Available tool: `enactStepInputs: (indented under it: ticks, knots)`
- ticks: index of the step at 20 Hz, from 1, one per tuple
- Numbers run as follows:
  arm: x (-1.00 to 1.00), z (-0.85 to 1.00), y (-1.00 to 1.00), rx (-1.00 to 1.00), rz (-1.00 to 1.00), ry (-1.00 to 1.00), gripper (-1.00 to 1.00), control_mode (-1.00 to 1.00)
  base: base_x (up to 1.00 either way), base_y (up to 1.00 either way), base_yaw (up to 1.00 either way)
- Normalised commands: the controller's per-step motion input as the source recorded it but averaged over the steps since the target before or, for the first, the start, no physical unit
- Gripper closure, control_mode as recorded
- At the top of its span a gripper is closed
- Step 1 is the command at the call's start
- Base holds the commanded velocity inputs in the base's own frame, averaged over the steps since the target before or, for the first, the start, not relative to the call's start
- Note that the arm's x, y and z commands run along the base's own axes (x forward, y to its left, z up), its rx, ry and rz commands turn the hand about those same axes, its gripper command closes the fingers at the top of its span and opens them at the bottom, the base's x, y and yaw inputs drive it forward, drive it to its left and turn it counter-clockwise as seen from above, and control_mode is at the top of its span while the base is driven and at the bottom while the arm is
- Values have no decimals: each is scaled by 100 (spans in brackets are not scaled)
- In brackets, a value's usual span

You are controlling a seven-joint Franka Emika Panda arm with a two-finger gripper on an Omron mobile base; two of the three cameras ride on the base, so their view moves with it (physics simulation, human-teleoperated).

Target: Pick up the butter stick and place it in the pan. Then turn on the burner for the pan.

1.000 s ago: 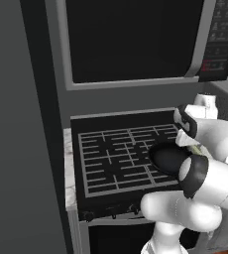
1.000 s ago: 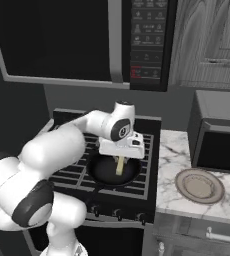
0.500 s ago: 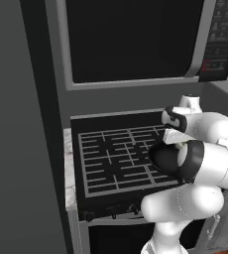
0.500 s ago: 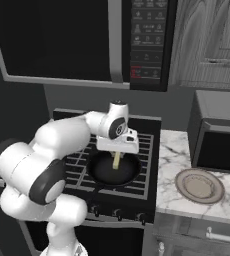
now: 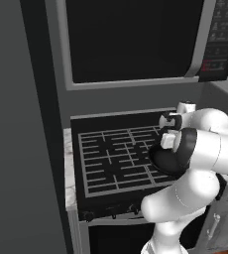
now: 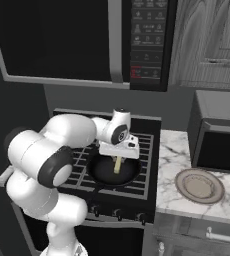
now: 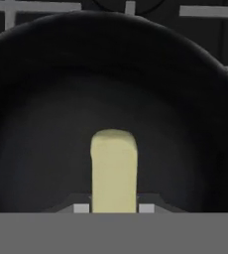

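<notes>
Fingers [image 6: 118,161] clamped on the butter stick [image 6: 117,164], lying about level between them over the middle of the pan [image 6: 112,171] on the stove [image 6: 148,184]. Pickup done. Butter not yet released; whether touching the pan floor just beneath cannot be told. Left to do: letting go, then reaching the front knobs [image 6: 118,213], below and nearer than the fingers, for the burner.

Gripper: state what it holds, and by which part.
The gripper is shut on the butter stick, clamping its long sides; the bar hangs over the pan.
</notes>
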Motion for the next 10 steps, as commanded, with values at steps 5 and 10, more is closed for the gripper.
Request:
enactStepInputs:
  ticks: [5, 10]
  knots:
    - [1, -31, 0, 1, 0, 0, 100, -100, 0, 0, 0]
    - [0, -28, 0, 0, 0, 0, 100, -100, 0, 0, 0]
